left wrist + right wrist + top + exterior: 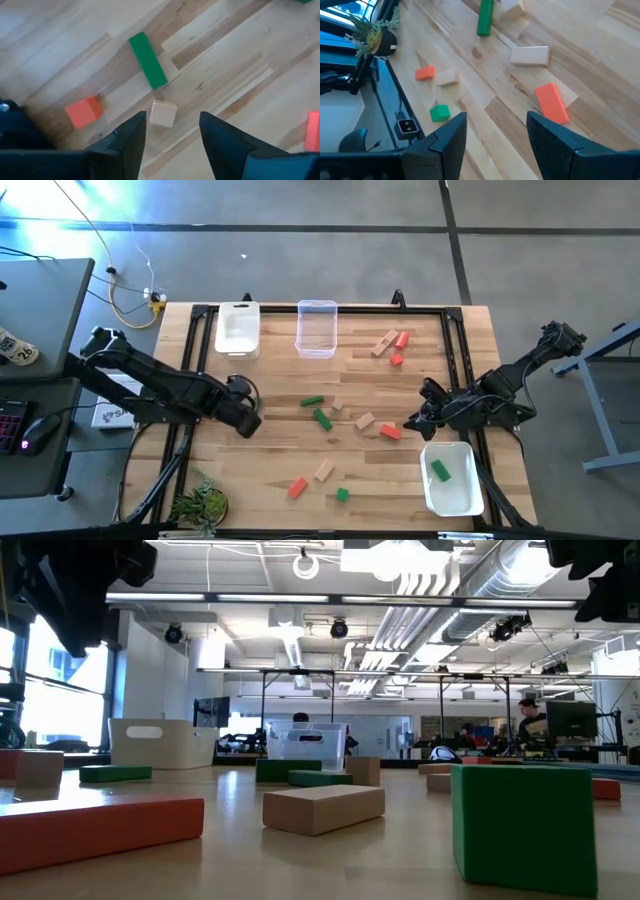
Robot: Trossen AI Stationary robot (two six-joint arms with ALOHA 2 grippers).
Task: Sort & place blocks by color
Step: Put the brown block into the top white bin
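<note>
We note the main risk first: the blocks lie scattered across the table [270, 470], several close together, so a descending jaw may catch two pieces at once or knock a neighbour aside. The white tub [449, 478] near the right arm holds one green block [440, 470]; a second white tub [238, 328] and a clear tub [316, 328] stand at the far edge, both apparently unfilled. A mis-sorted colour is possible if we confuse the tubs.

The left gripper [170, 130] hovers over the table's left half, jaws apart and holding nothing; a plain wood cube [163, 113] lies just beyond its tips, beside a green bar [147, 60] and a red-orange cube [83, 111]. The right gripper [495, 132] hangs by the right edge, likewise spread and unloaded, above a red-orange bar [552, 102].

Only the high view shows the tubs' contents; only the wrist views show jaw spacing.
</note>
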